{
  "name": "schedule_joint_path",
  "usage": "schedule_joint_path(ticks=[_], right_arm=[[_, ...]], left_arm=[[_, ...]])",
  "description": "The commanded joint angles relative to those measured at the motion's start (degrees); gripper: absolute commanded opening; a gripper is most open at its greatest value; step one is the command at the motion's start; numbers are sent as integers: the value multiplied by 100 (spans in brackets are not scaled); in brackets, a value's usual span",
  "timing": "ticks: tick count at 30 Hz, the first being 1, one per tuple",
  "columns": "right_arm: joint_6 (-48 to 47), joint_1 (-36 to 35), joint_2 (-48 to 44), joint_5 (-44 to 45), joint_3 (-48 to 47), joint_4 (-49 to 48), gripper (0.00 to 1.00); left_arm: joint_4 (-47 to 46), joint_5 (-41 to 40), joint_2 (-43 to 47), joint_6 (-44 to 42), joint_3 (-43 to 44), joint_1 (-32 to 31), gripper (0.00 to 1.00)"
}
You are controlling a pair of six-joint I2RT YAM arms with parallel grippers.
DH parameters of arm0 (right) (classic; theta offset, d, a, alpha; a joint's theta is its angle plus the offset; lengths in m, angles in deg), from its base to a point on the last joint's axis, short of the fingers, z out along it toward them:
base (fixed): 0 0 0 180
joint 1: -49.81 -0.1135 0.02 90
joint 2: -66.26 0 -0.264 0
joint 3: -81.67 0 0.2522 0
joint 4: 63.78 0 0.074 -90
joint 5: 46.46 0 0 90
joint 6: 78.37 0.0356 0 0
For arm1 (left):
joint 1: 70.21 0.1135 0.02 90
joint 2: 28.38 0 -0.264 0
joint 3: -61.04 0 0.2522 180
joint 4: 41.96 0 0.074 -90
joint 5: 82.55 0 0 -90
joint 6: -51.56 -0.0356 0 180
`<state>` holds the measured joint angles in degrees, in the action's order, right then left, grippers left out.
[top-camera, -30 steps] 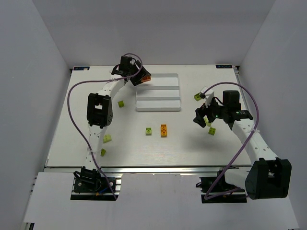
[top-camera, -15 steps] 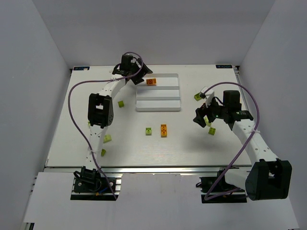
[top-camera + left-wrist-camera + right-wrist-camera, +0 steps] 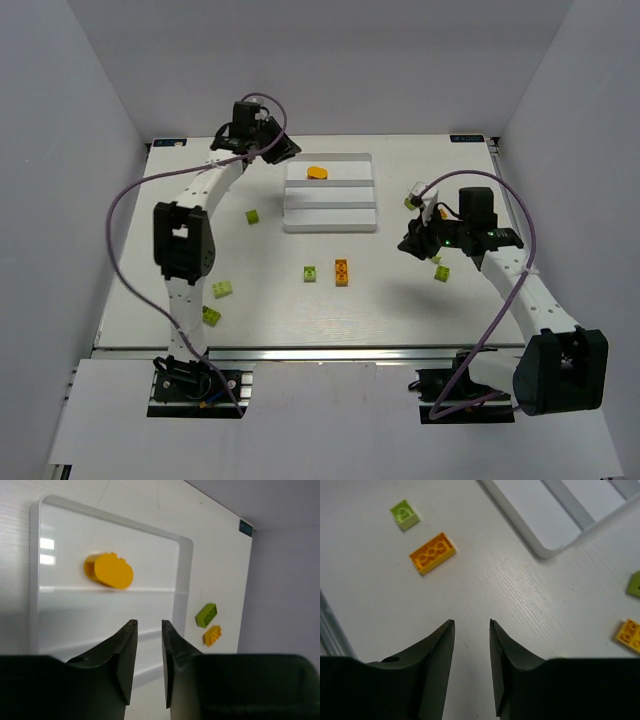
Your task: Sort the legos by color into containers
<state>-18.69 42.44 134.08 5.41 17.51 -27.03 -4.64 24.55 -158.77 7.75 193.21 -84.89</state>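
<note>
An orange lego [image 3: 317,172] [image 3: 110,571] lies in the far compartment of the white tray [image 3: 330,228] [image 3: 182,580]. My left gripper [image 3: 281,150] [image 3: 148,622] hovers off the tray's far left corner, jaws drawn close together with nothing between them. Loose on the table are an orange lego [image 3: 341,272] [image 3: 432,553] and a green lego [image 3: 310,273] [image 3: 404,514] side by side in front of the tray. My right gripper [image 3: 412,245] [image 3: 471,621] hangs well above bare table right of them, open and empty. A green lego [image 3: 441,273] lies beside it.
More green legos lie at the left [image 3: 253,216] [image 3: 222,289] [image 3: 212,315], and one [image 3: 412,201] sits right of the tray. The right wrist view shows the tray's corner [image 3: 545,550] and a yellow-orange brick [image 3: 629,635] at its right edge.
The left gripper let go of the orange lego, which now lies in the far compartment, then drew back to the left and closed. The right gripper's jaws narrowed.
</note>
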Motion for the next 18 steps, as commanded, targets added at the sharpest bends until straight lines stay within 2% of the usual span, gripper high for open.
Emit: schedule_joint_path(ticks=[1,2,3,4,5,6,7,8,9,12,15,18], right_arm=[[192,-351,100,-618,-182,-117,39],[376,-413,136,-469,-173,-258,39],[831,-553,171,-232,-173,-398,44],[1079,-650,275,388,-181,-757,47],[1273,-721,346,698,-242,-804,49],[1614,-756,443,945,-391,-839,57],[1757,-791,635,1331,-462,-848,60],[1845,-826,750,1491,-567,-805,64],[1907,-835,847,1641,-655,-778,72],[1890,-844,1207,1783,-858,-778,80],[1478,-783,1549,1774,-1165,-681,88],[513,-678,1944,1730,-1595,-445,89]], left_arm=[[124,39,2110,-707,-1114,44,35],[97,56,2462,-821,-1527,44,37],[62,30,2822,-970,-1932,44,43],[79,-31,3548,-1033,-2693,44,66],[114,-119,3869,-1103,-3057,44,75],[263,-311,4202,-1208,-3357,44,81],[377,-382,4763,-1244,-3916,44,88],[605,-453,5029,-1271,-4157,44,89],[737,-627,5267,-1288,-4394,44,90],[1071,-865,6137,-1227,-5203,44,91],[1230,-963,6850,-1043,-5977,44,91],[1318,-1025,7369,-797,-6540,-9,91]])
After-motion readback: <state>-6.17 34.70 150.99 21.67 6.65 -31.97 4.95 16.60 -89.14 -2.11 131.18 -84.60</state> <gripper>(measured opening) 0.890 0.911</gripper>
